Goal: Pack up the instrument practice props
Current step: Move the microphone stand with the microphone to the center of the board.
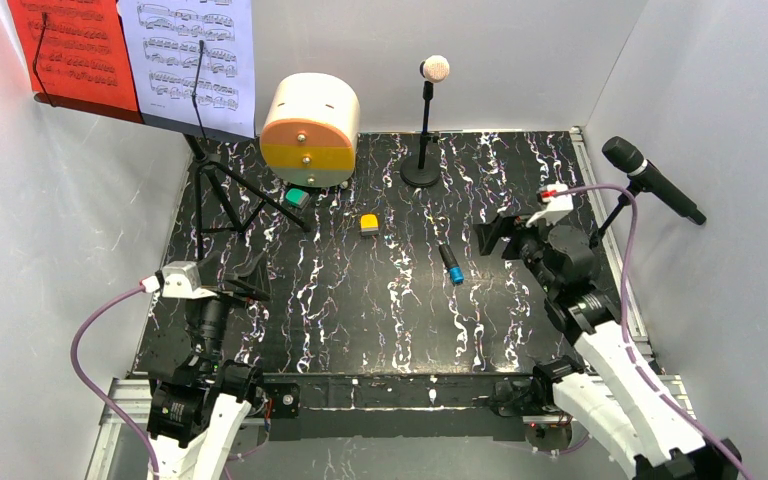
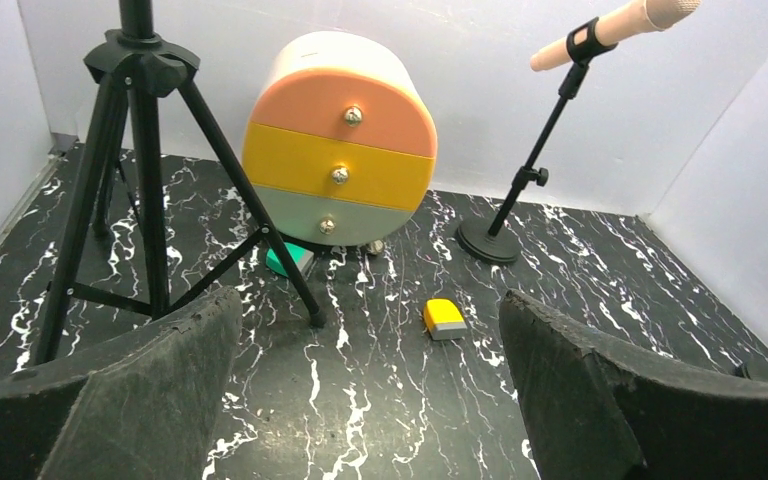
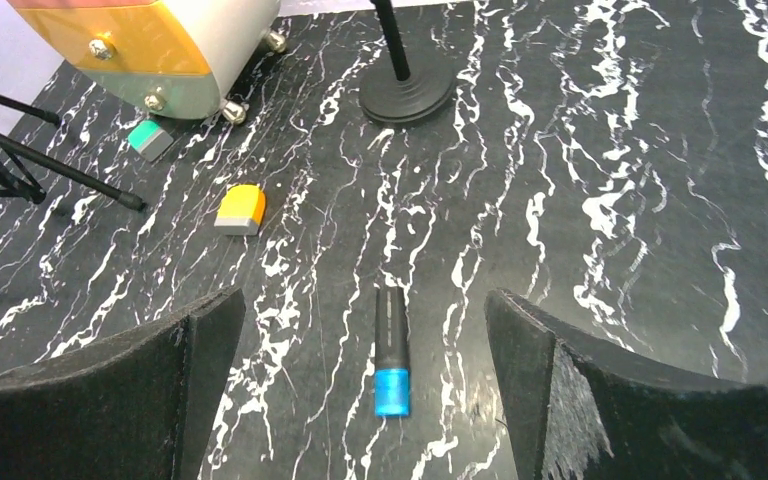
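Note:
The black music rack on its tripod (image 1: 203,185) stands at the back left, holding a red page (image 1: 70,50) and a white page (image 1: 195,55). Its legs fill the left of the left wrist view (image 2: 150,150). A cream microphone (image 1: 435,68) sits tilted in a round-based holder (image 1: 420,177) at the back middle. A black microphone (image 1: 652,180) sits tilted in a holder at the right wall, its base hidden behind my right arm. My left gripper (image 1: 250,280) is open and empty (image 2: 370,300) near the tripod. My right gripper (image 1: 495,238) is open and empty (image 3: 363,310).
A round box with orange, yellow and green drawers (image 1: 310,130) stands at the back. A green block (image 1: 297,198), a yellow block (image 1: 369,224) and a black-and-blue cylinder (image 1: 450,264) lie on the black marbled table. The cylinder (image 3: 391,345) lies between my right fingers' line of sight.

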`<control>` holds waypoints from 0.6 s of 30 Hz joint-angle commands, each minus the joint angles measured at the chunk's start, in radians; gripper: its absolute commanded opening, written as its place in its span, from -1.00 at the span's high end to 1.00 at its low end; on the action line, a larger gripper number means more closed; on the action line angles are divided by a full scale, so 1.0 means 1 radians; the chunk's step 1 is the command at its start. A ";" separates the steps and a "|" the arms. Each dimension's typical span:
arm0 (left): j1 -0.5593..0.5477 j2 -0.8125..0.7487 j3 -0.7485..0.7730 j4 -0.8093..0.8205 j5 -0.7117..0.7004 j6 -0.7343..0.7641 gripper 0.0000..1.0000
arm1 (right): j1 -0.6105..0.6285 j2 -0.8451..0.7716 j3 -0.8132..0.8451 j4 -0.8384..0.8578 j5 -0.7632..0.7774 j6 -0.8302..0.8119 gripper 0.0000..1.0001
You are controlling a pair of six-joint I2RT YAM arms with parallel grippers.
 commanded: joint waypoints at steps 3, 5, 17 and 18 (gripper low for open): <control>0.003 0.018 0.030 -0.028 0.051 -0.029 -0.97 | 0.003 0.247 0.017 0.387 -0.109 -0.065 -0.97; 0.004 0.023 0.031 -0.040 0.057 -0.038 -0.97 | 0.003 0.346 0.041 0.490 -0.131 -0.083 -0.97; 0.004 0.170 0.040 -0.064 0.171 -0.044 -0.97 | 0.003 0.863 0.300 0.990 -0.194 -0.158 -0.97; 0.004 0.181 0.041 -0.064 0.180 -0.042 -0.97 | 0.004 0.905 0.338 1.009 -0.203 -0.165 -0.96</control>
